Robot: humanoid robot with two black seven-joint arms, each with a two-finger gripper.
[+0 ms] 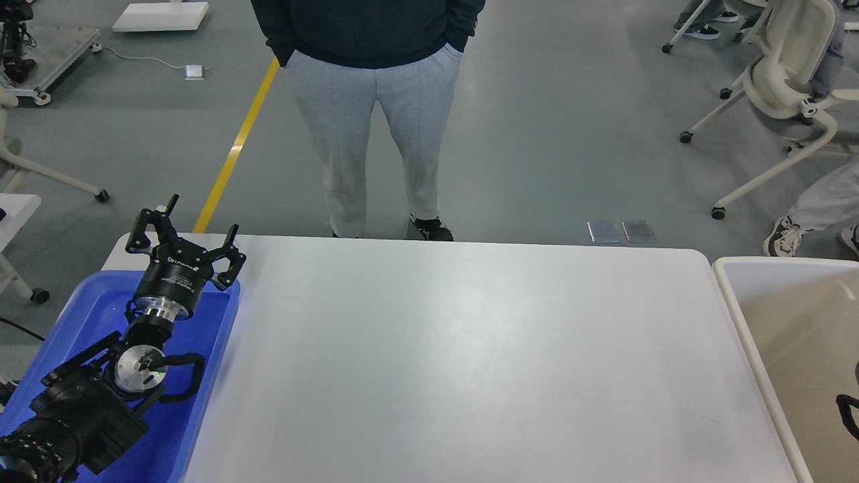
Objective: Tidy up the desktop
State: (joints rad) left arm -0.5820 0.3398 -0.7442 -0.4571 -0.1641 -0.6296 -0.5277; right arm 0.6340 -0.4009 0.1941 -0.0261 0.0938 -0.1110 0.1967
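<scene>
White desktop [470,362], open left end effector [201,225] over far-left edge

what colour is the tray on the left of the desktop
Blue; the tray shows in the head view.

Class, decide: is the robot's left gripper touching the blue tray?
Cannot tell. In the head view, the open left gripper overlaps the blue tray at its far rim, seemingly above it, but one view shows neither gap nor contact plainly.

The desktop [470,362] looks smooth, faintly sheened white; the blue tray [215,349] is glossy plastic.
</scene>
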